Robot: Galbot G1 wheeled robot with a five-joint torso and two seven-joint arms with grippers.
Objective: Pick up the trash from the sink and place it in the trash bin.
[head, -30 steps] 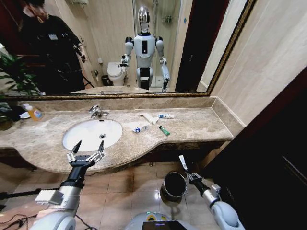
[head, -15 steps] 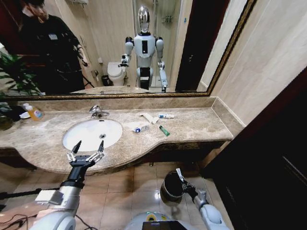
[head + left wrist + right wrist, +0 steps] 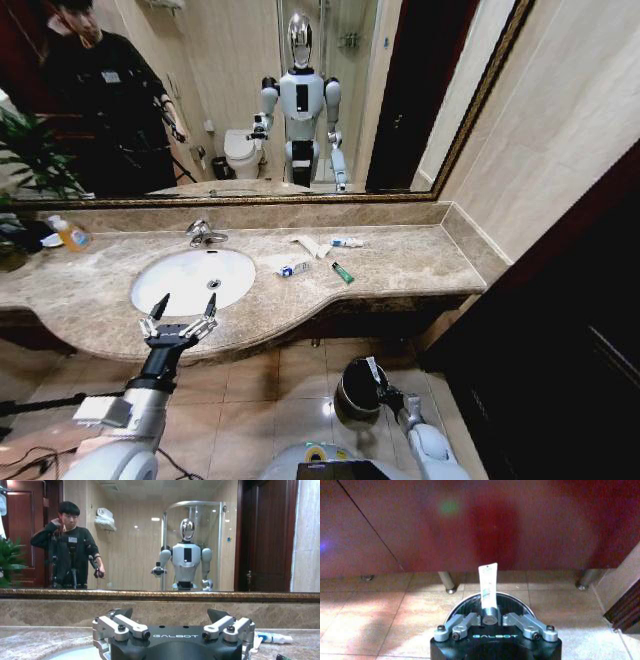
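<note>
**One tube over the bin, four more pieces left on the counter**

Robot faces a bathroom vanity w/ a large mirror. Its right gripper (image 3: 489, 619) is low, near the floor, fingers pinched shut on a small white toiletry tube with blue marks (image 3: 487, 582). The tube stands upright above the open mouth of the small round dark trash bin with a shiny metal rim (image 3: 351, 404), which sits on the tiled floor below the counter edge. Not yet released, so this drop looks about to happen, not done.

Left gripper (image 3: 179, 316) hangs in front of the counter, by the white oval sink basin (image 3: 192, 279), fingers spread wide, holding nothing.

Still to clear, all on the beige marble counter top (image 3: 400, 262), right of the basin, not in it: a white wrapper (image 3: 306, 246), a white-blue tube (image 3: 346, 242), another white-blue tube (image 3: 293, 268), a small green tube (image 3: 343, 272). Whether the bin holds anything already: can't tell.
</note>
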